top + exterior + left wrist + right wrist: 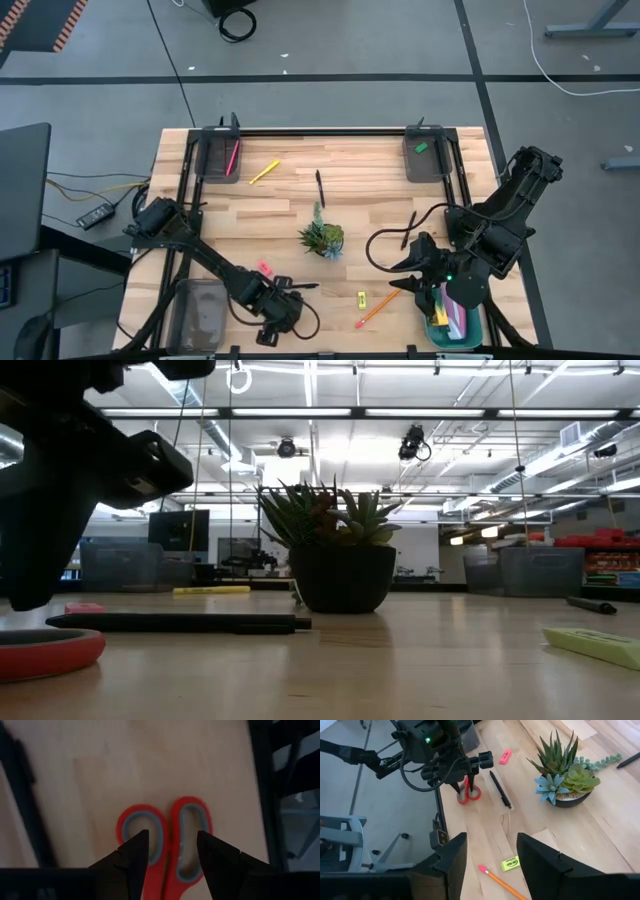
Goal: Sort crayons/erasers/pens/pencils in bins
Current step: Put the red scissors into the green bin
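Down at the near edge of the table the left gripper hangs right over the red-handled scissors, its two dark fingers parted with nothing between them, the tips poised either side of the bar between the two finger loops, not visibly touching. From across the table the right wrist camera catches it from the side, left gripper pointing down onto the scissors, and just beside them lies a black pen, with the pink eraser a little farther out. At table height that same pen stretches long and flat behind a red scissor loop. Over on the other side the right gripper waits released, empty, above the bare wood, with the yellow eraser and an orange pencil lying near its tips; from above, the right gripper sits next to the teal bin. The succulent plant stands mid-table. Far corners: one dark bin holds a pink pencil, the other dark bin holds the green eraser. A yellow pencil and another pen lie loose between them.
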